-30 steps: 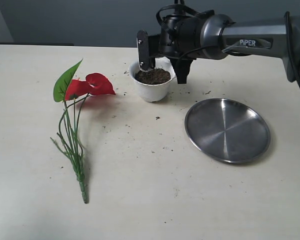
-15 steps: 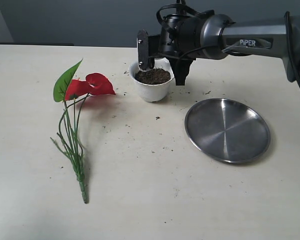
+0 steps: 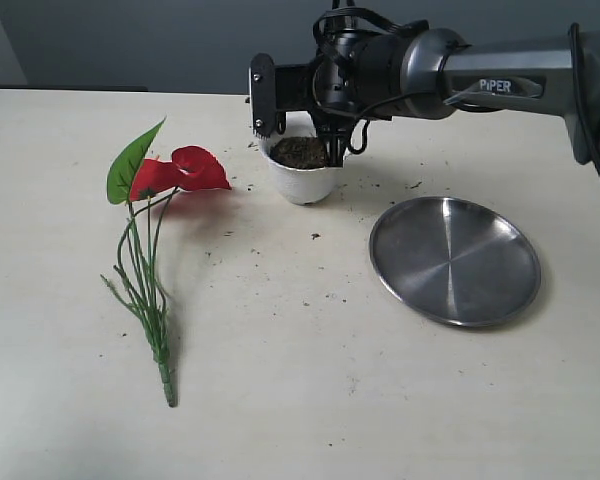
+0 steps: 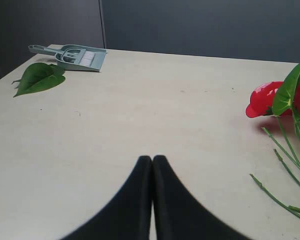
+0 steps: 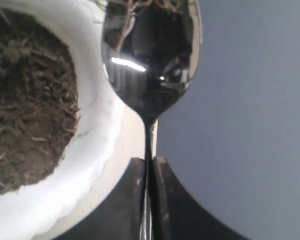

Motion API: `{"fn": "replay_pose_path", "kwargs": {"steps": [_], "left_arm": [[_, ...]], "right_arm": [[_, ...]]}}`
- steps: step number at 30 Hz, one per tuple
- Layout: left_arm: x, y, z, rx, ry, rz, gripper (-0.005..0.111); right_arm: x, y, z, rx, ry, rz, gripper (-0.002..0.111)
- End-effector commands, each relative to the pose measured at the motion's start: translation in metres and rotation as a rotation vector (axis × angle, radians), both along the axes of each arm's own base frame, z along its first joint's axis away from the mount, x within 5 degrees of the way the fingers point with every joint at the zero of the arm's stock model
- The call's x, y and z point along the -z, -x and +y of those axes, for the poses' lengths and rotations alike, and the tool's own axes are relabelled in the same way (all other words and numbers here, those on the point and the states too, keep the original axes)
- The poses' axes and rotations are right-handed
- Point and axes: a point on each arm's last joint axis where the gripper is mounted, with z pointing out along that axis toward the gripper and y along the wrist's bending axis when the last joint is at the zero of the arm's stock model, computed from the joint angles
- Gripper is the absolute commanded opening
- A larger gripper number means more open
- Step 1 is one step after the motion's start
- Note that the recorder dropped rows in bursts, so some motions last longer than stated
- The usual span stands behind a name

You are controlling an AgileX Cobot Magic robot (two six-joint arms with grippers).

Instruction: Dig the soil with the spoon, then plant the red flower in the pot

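Right hand (image 5: 149,164) — clamped on the spoon (image 5: 150,65) — has swung it out of the soil (image 3: 300,152); the spoon is now beside the pot (image 3: 302,182) at the table's (image 3: 280,400) far edge. Digging seems underway — the red flower (image 3: 185,168) lies unplanted near the left edge.

White pot (image 3: 302,182) upright, full of dark soil (image 3: 300,152), red flower (image 3: 185,170) lying flat — spoon (image 5: 150,55) beside rim

Right hand (image 5: 149,172) swung left — spoon (image 5: 150,55) lifted off the soil (image 5: 30,95).
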Motion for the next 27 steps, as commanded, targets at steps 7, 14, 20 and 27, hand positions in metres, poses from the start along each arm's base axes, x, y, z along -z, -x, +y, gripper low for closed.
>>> {"fn": "replay_pose_path", "kwargs": {"steps": [7,14,20,27], "left_arm": [[0.001,0.0,-0.001,0.008,0.008,-0.008,0.0],[0.001,0.0,-0.001,0.008,0.008,-0.008,0.0],[0.001,0.0,-0.001,0.008,0.008,-0.008,0.0],[0.001,0.0,-0.001,0.008,0.008,-0.008,0.0]], "right_arm": [[-0.003,0.003,0.008,-0.029,-0.145,0.043,-0.001],[0.002,0.003,-0.011,0.136,-0.006,0.072,-0.001],[0.002,0.003,-0.015,0.175,0.023,0.081,-0.001],[0.006,0.007,-0.014,0.222,-0.035,0.142,-0.001]]}}
